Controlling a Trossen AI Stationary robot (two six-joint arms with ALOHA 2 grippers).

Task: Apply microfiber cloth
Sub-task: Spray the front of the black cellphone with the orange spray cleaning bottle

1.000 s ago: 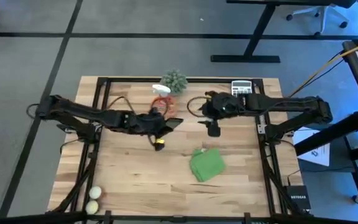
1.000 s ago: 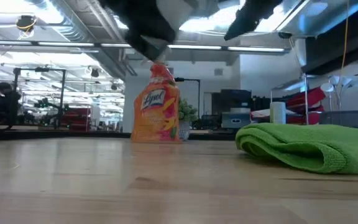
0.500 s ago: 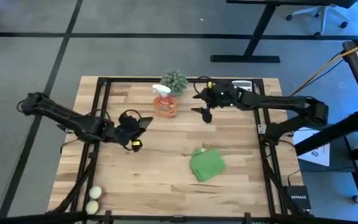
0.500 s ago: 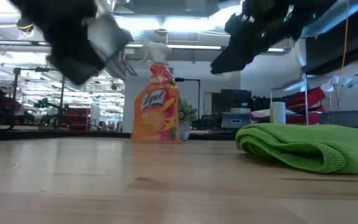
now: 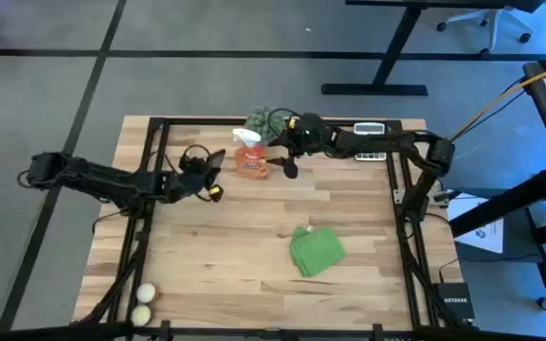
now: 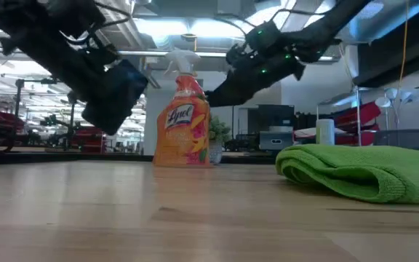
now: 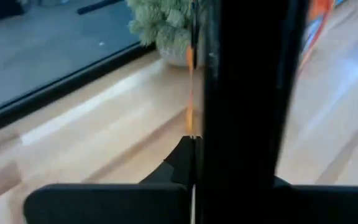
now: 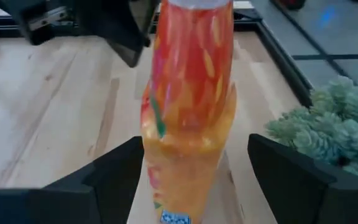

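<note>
From above, the microfiber cloth (image 5: pixel 316 251) lies bunched on the wooden surface (image 5: pixel 226 265), toward the near right, and nothing touches it. The right claw (image 5: pixel 286 156) is far from it, up at the back edge, just beside the orange spray bottle (image 5: pixel 250 159) and the fuzzy plant ball (image 5: pixel 265 119). The left claw (image 5: pixel 212 175) hangs on the bottle's other side, and two pale balls (image 5: pixel 142 305) sit at the near left corner. From the low camera, the cloth (image 6: pixel 362 169) rests flat and soft at the right, well apart from the bottle (image 6: pixel 182 125) behind it, with both dark arms up in the air. The left wrist camera is partly blocked by a dark bar, so it cannot be told if the left claw is open or closed. The right wrist camera shows the right claw's fingers (image 8: pixel 300 180) spread wide, with the bottle (image 8: pixel 188 106) standing between them and not squeezed. To do this step well, a claw should probably come over the cloth, go down onto the middle of the bunch, and pinch a thick fold so it does not slip.
</note>
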